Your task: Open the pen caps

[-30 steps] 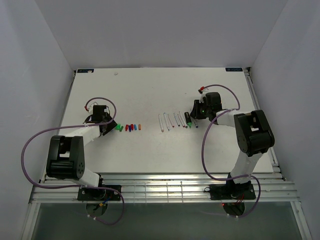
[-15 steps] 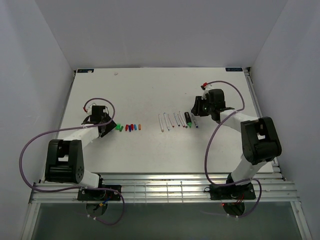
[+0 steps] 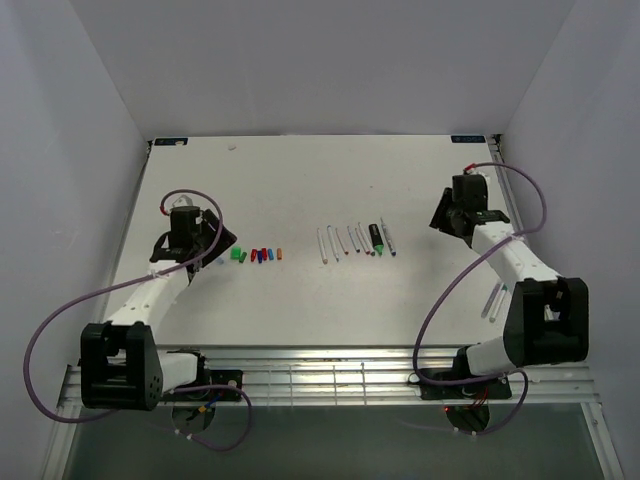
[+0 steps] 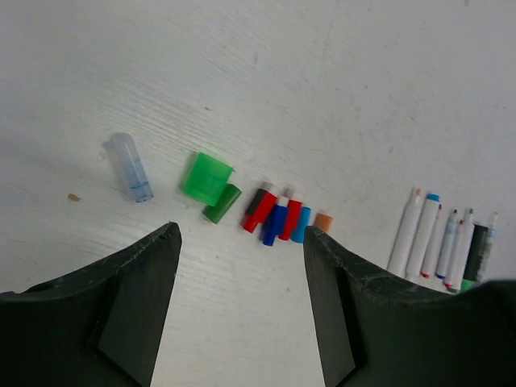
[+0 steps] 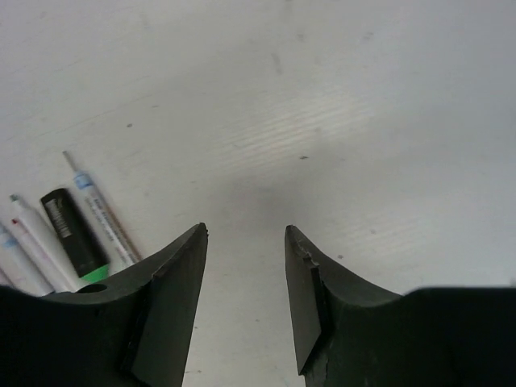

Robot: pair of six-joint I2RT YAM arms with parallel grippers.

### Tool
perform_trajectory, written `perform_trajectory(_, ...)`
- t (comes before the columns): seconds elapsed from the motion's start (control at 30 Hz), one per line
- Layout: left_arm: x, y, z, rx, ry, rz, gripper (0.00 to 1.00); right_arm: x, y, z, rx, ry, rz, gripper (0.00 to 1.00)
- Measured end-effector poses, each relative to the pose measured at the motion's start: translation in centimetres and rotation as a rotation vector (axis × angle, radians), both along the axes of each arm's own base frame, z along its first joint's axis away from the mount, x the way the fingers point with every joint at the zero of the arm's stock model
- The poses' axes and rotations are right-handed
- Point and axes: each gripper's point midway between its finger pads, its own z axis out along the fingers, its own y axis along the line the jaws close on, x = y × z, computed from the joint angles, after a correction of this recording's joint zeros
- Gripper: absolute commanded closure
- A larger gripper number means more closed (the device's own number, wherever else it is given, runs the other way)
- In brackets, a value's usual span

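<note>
On the left lies the row of small coloured plastic caps (image 4: pixel 278 216): red, blue and one orange, packed side by side and touching. Just beside them sit a bright green boxy cap (image 4: pixel 207 177) with a dark green round cap (image 4: pixel 222 203) against it. A clear see-through cap (image 4: pixel 129 167) lies a little apart on its own.

The left gripper (image 4: pixel 242 234) hangs near these caps with its fingers spread wide and nothing between them. The caps are round and light, so one bump from a finger could send them rolling over the white table (image 3: pixel 300 180). The purple cable (image 3: pixel 190 200) looped over that arm could brush them too.

A bit further along lie the thin white stick pens (image 4: pixel 423 234), close together, with the thick black marker (image 5: pixel 72 230) second from the right end. No cap shows on any of them, but the job isn't done, as more pens lie at the right front of the table (the marker's end is green, but I cannot tell if that is a tip or a cap). If a pen needs picking up, it is thin and smooth and could slip. Wide fingers could also push its neighbours out of line.

Furthest back, the right gripper (image 5: pixel 246 230) is also spread open and empty, well apart from the pens. A long reach from there could land crooked and scatter the row.
</note>
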Motion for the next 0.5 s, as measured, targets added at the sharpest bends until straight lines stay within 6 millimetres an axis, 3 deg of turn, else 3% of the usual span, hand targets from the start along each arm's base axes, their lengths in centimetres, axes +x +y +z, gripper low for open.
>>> perform_trajectory(0.13,0.1,-1.8,2.8,-0.051,-0.073,-0.075,0.24,-3.3,-5.8,0.5,-0.006,0.011,-0.204,0.49)
perform_trajectory(0.2,0.4,-2.9,4.4,-0.071,-0.112,-0.114,0.24,-5.0,-7.4,0.4,-0.007,0.019,-0.261,0.49)
perform_trajectory(0.33,0.6,-6.2,6.9,-0.101,-0.166,-0.215,0.24,-7.5,-8.5,-1.4,0.002,0.073,-0.303,0.50)
perform_trajectory(0.5,0.1,-10.3,7.8,-0.129,-0.169,-0.337,0.24,-10.4,-9.0,-4.4,0.003,0.167,-0.329,0.51)
